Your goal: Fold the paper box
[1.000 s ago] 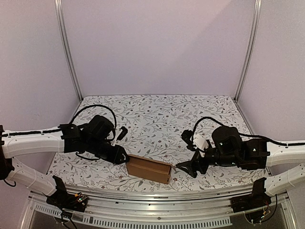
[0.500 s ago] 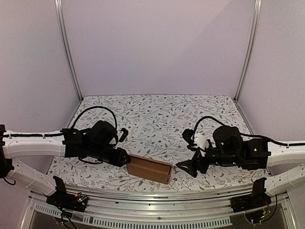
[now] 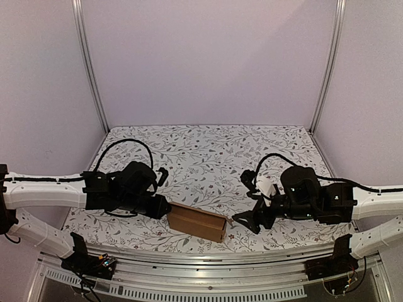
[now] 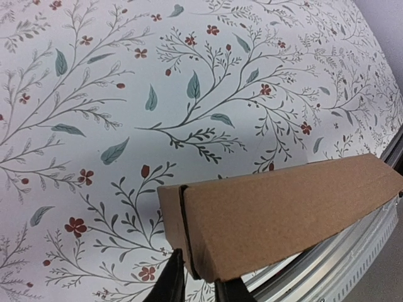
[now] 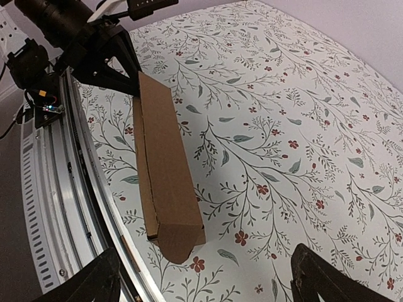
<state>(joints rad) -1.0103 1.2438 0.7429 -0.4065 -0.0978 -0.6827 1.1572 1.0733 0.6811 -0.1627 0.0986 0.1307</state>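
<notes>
The paper box (image 3: 196, 221) lies by the table (image 3: 208, 151) front edge, long axis arm to arm. The left gripper (image 4: 199, 282) is narrow, straddling its left end — grip unclear. The right gripper (image 3: 244, 221) gapes wide just off the other end.

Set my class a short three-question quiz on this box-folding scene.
1. True or false: the right pincer holds the paper box.
2. Which pincer has fingers either side of the box's end? A: left pincer. B: right pincer.
3. Fill in: the box lies by the table's ____ edge (near or far).
Key: 1 false; 2 A; 3 near.
</notes>
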